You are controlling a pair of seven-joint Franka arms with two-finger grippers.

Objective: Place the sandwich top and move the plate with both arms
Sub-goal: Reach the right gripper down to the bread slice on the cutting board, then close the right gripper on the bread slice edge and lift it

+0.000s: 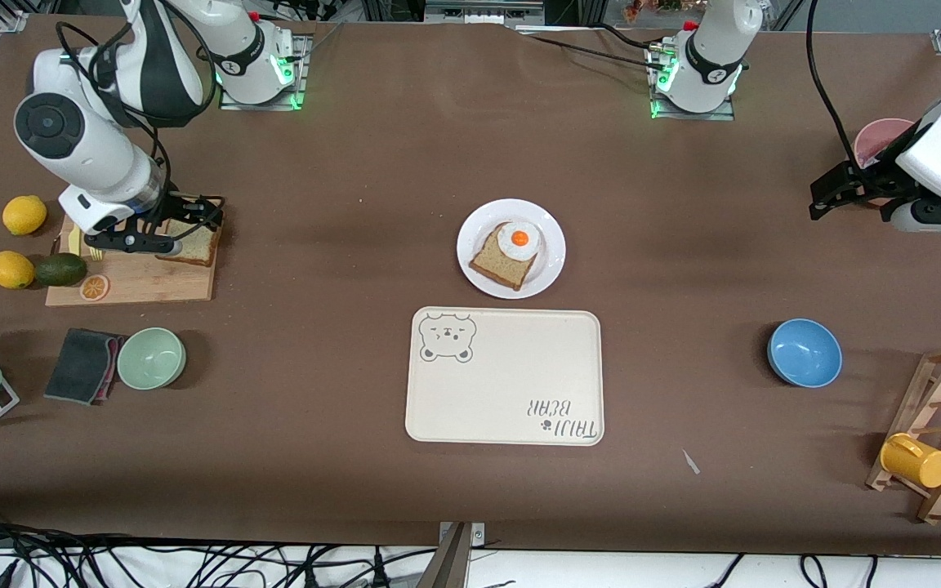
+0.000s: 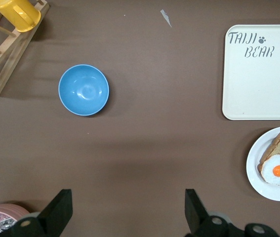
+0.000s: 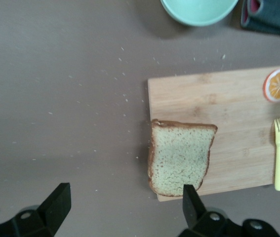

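The right tool [image 1: 162, 231] hangs with fingers spread wide and nothing in them over the sandwich top [image 1: 193, 242], which lies flat on the cutting board [image 1: 144, 278] at that board's corner toward the bases, near the bench's right-arm end. The plate [image 1: 548, 261], carrying a browner slice [image 1: 497, 263] and an egg [image 1: 519, 239], sits mid-bench just beside the tray [image 1: 511, 384]. The left tool [image 1: 834, 192], also spread and empty, waits over the left-arm end.

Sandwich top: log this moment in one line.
right hand open over sandwich top on cutting board | left hand open, waiting | plate holds bread and egg
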